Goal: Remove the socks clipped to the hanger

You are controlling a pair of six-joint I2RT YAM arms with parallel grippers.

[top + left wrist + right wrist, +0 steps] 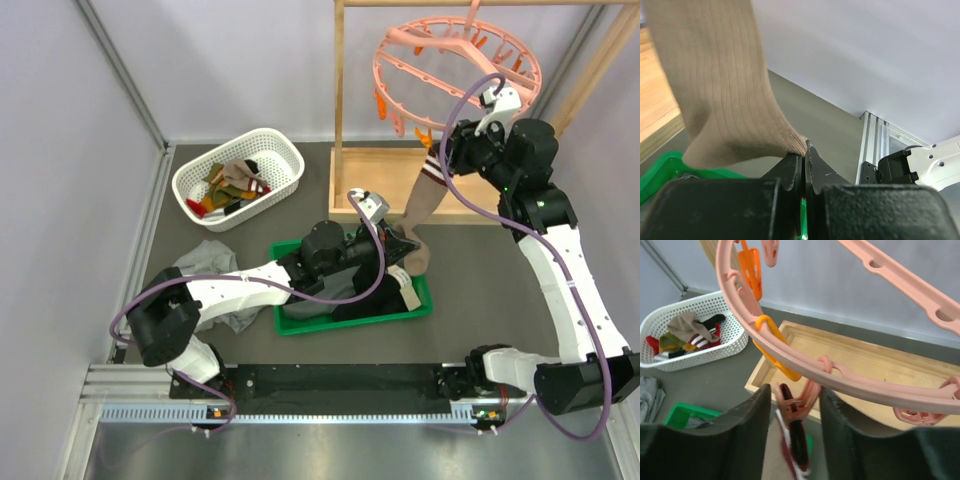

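Upper right of the overhead view, the pink hanger [400, 113] hung from the wooden rack [340, 100], one tan sock [428, 198] trailing down from it. The right gripper's [796, 391] jaws stood parted astride the pink clip [790, 404] pinching that sock's red-and-white cuff; whether they touched it I could not tell. Mid-frame, the left gripper's [804, 150] jaws were clenched on the sock's toe above the green tray [340, 322]. More socks [230, 187] lay in the white basket [285, 160], upper left.
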